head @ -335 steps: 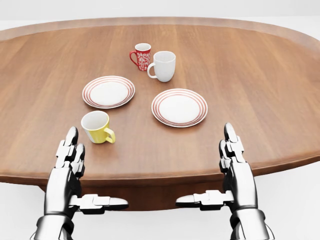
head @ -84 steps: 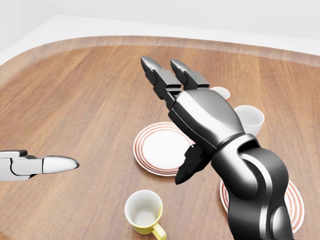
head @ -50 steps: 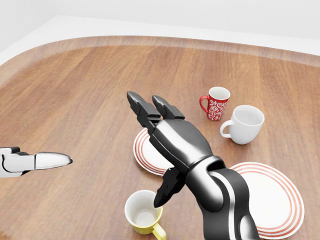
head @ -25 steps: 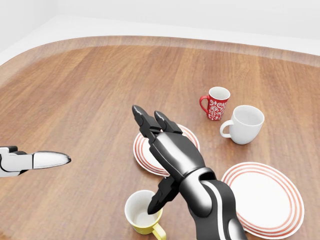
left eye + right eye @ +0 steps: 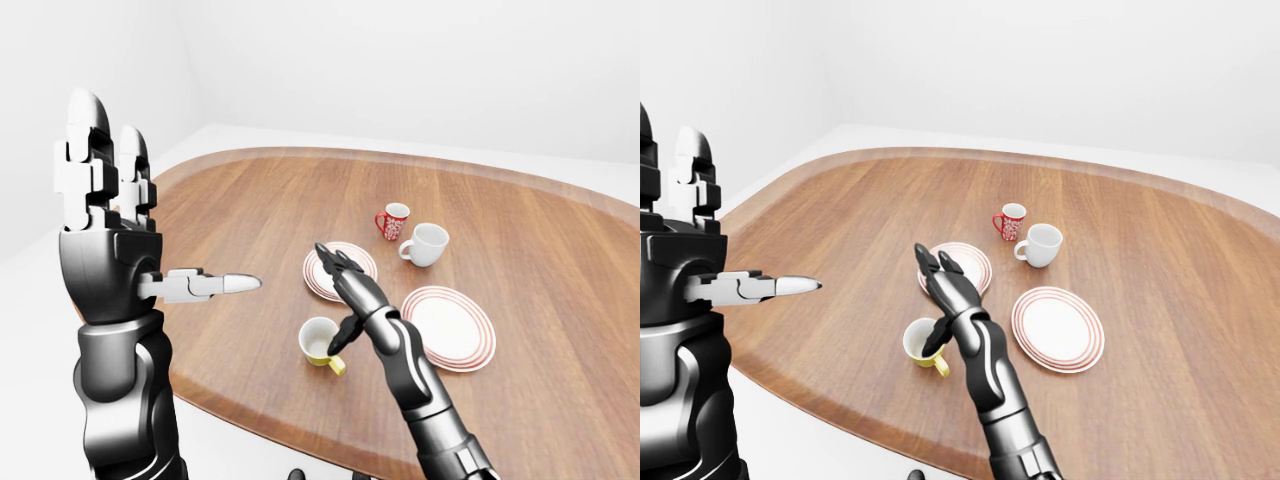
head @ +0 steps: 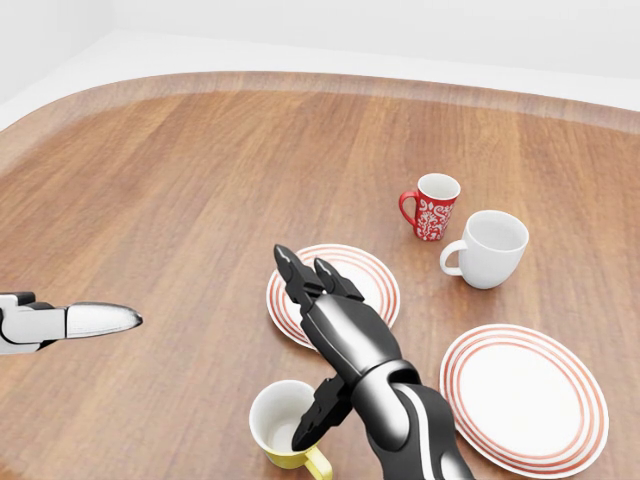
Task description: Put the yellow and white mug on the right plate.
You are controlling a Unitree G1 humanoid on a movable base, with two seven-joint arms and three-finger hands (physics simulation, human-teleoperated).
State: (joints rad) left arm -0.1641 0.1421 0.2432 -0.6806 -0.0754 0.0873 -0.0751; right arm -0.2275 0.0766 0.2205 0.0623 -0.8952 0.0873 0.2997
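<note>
The step in hand was the reach-to-grasp: the right hand [image 6: 335, 345] hung over the yellow and white mug [image 6: 286, 425], fingers spread, two pointing across the left plate [image 6: 380, 275] and the thumb dipping at or just inside the mug's rim, though contact could not be judged. The mug stood upright on the table [image 6: 180, 180] at the bottom of the head view, left of the right plate [image 6: 525, 395], handle toward the bottom right. The left hand [image 5: 105, 240] was raised open at the left-eye view's left, idle; next, the fingers would likely need to close on the mug wall before any lift rightward.
</note>
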